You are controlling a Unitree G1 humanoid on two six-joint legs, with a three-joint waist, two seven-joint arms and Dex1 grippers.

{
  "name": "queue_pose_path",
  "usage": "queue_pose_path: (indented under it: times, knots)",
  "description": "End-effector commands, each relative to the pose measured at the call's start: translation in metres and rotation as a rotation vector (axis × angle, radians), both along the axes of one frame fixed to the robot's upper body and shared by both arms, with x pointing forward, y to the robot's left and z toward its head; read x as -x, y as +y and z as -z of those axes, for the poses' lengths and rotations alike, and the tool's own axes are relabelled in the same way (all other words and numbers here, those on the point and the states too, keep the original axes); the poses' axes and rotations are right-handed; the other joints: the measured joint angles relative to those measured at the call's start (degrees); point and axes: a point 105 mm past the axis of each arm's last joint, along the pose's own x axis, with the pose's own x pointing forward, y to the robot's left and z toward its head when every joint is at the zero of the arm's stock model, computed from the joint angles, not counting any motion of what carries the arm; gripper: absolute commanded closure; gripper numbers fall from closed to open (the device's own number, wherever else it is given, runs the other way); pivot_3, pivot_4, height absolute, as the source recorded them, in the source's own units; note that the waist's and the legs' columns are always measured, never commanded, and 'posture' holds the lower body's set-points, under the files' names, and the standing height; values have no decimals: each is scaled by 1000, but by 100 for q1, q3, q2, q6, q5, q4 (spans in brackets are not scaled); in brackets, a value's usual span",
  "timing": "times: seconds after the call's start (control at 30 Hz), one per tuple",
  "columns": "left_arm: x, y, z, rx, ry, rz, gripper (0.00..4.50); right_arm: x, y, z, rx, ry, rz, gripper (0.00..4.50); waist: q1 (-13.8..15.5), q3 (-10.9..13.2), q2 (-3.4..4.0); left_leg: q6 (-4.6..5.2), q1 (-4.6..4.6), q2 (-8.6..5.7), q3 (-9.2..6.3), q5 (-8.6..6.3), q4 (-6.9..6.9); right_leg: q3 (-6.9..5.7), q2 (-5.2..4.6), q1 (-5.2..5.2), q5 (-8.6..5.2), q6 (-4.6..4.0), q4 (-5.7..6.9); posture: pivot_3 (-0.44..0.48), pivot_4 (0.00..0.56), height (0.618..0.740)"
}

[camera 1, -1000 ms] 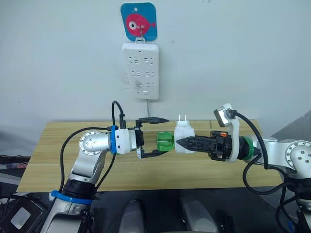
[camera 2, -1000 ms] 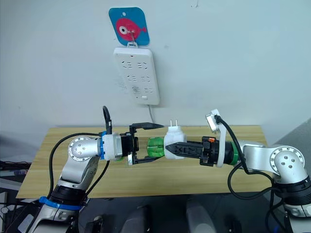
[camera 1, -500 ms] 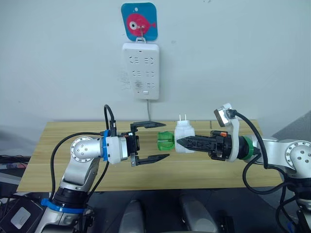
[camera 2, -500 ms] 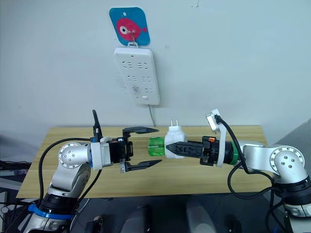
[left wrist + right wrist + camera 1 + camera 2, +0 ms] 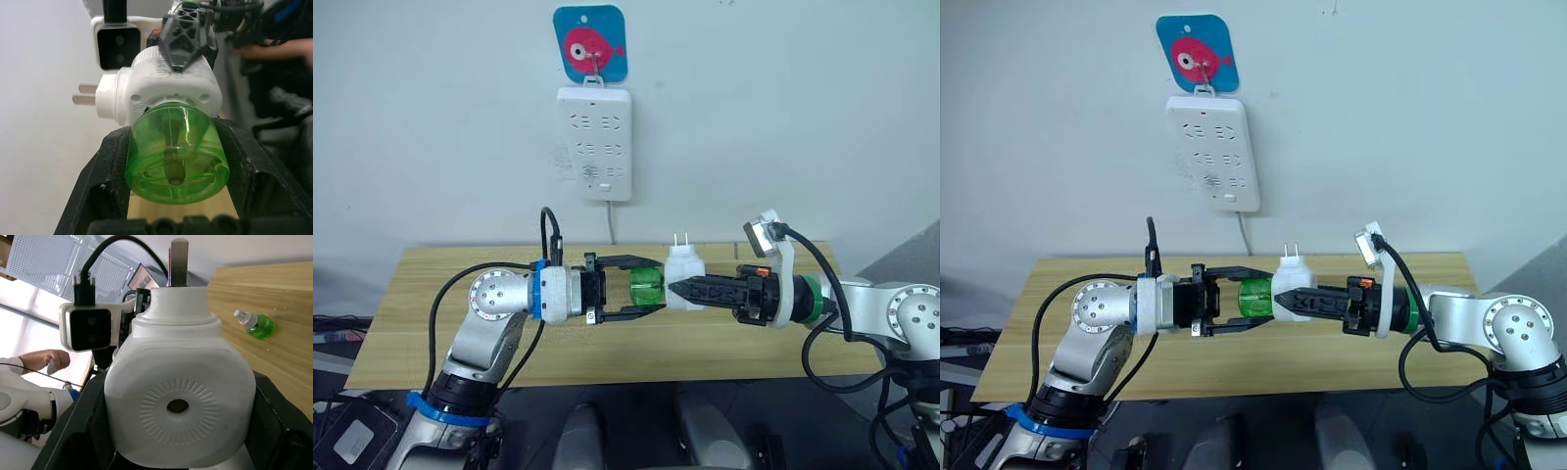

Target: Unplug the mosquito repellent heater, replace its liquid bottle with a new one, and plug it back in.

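1. Mid frame, the mosquito repellent heater [image 5: 684, 279] is clamped in the right gripper [image 5: 677, 285], already unplugged.
2. Its green bottle [image 5: 647, 288] is bracketed by the left gripper [image 5: 654, 287], contact unclear; apparently still attached.
3. A spare bottle [image 5: 255, 324] is left standing on the table [image 5: 421, 304].
4. Upper centre, the power strip [image 5: 596, 142] is waiting; swap and replugging remain.

No text, label or number can be read anywhere.

Two head cameras look forward over the counter [image 5: 431, 294] toward the wall; each wrist camera sits close behind the mosquito repellent heater [image 5: 161, 93].
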Motion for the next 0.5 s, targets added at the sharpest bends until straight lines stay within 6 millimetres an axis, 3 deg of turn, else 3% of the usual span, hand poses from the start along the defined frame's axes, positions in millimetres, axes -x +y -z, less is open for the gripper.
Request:
queue_pose_path:
  times: [0.03, 0.07, 0.17, 0.3, 0.37, 0.5]
  knots:
    - [-13, 18, -3, -39, 384, -46, 2232, 4, -2, -10, -27, -37, -20, 1480, 1, 1, 1, 1, 0, -1, -2, 0, 1, -1, 1, 1, -9, 16, 1, -161, 212, 725]
    - [-14, 22, -7, -40, 506, -23, 2232, 5, -1, -10, -23, -39, -27, 1480, 1, 1, 2, 1, 1, -1, -1, 0, 1, 0, 0, 1, -10, 17, 1, -161, 212, 725]
    - [-20, 24, -16, -31, 603, -9, 2232, 7, 0, -10, -19, -44, -41, 1480, 1, 2, 2, 1, 1, -2, -1, 0, 2, -4, 1, 1, -11, 19, 0, -157, 211, 725]
    - [-20, 16, -26, -29, 588, 9, 2232, 7, 0, -10, -21, -45, -39, 1480, -3, 3, 3, 1, 1, 1, -1, 0, -4, -4, 2, -1, -9, 15, -2, -161, 213, 725]
    - [-18, 13, -24, -53, 486, 5, 2232, 5, -1, -10, -27, -40, -25, 1480, 1, 3, 3, 1, 1, 3, -2, 0, -6, -5, 2, -2, -5, 6, -2, -162, 214, 725]
    - [-20, 11, -16, -94, 284, -24, 934, 1, -3, -12, -42, -26, 4, 1480, 16, 3, 3, 1, 0, 2, 0, 1, -5, -3, 0, -1, 3, -10, -4, -162, 216, 725]
